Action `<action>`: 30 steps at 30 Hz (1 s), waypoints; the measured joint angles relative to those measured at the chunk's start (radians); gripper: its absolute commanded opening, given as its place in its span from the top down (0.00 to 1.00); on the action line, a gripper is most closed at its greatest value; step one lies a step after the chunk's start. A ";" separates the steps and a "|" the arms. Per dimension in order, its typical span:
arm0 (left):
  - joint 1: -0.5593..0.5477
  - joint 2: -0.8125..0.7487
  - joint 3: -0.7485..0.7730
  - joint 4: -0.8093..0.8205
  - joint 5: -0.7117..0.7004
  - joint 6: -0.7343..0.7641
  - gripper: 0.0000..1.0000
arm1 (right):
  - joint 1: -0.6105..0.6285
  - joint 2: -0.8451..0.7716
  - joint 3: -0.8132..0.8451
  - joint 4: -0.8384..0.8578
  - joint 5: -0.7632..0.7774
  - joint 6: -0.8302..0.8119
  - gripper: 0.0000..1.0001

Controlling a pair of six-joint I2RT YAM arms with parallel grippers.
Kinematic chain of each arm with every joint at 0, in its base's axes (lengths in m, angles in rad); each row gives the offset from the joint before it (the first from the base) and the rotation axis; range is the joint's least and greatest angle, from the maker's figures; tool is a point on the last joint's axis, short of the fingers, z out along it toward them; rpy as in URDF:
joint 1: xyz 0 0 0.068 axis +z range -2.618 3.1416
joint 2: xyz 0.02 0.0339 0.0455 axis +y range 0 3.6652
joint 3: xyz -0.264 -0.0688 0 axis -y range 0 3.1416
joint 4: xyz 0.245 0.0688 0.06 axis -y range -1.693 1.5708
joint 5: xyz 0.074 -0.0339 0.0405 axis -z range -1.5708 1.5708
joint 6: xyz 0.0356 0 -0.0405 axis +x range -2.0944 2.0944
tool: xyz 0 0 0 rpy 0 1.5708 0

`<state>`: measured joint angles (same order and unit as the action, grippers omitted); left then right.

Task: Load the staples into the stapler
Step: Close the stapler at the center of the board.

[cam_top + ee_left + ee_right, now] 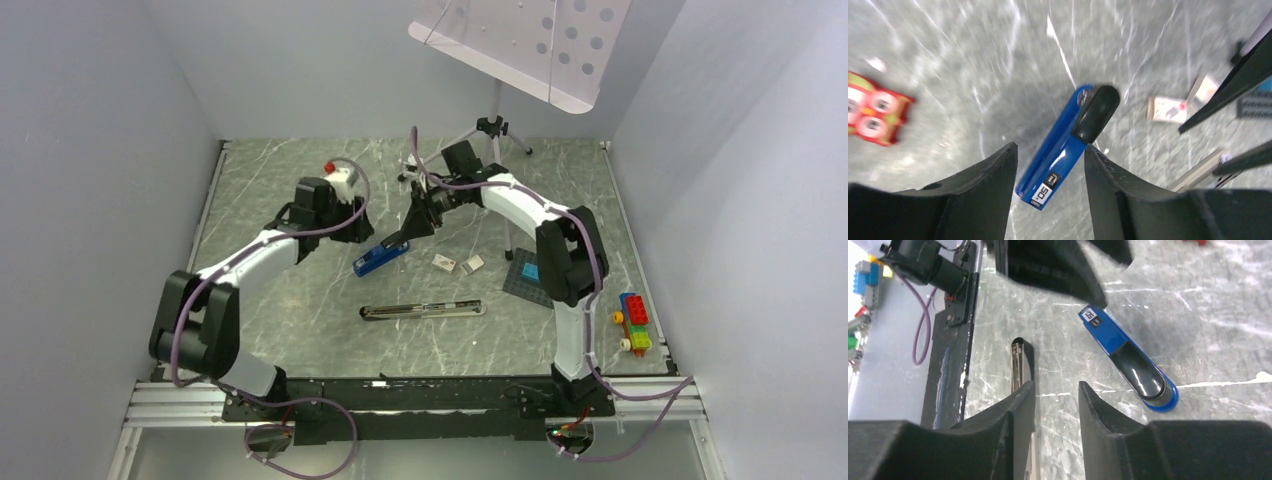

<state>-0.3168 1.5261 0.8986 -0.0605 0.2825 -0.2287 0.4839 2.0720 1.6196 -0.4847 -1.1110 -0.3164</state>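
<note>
Table (300, 330): blue stapler (380, 258) lies shut and angled, mid-table between the two arms. Above it the left gripper (1050, 149) is released, fingers spread. The stapler shows in the gap, one side clear, contact on the other side unclear. The right gripper (1056, 386) is released too, nothing between its fingers, near the stapler's black-topped end. A long silver stapler (423, 310) lies opened flat nearer the bases. Two small pale pieces (444, 263) sit just right of the blue stapler. Can't tell which is the staples.
</note>
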 measured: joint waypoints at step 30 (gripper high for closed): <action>0.195 -1.231 -0.600 -0.188 0.030 -0.287 0.01 | 0.351 -0.477 -0.559 0.007 0.512 -0.533 0.01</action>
<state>-0.1215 0.2947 0.2985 -0.2485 0.3126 -0.5159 0.8349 1.5948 1.0603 -0.4778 -0.5987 -0.8497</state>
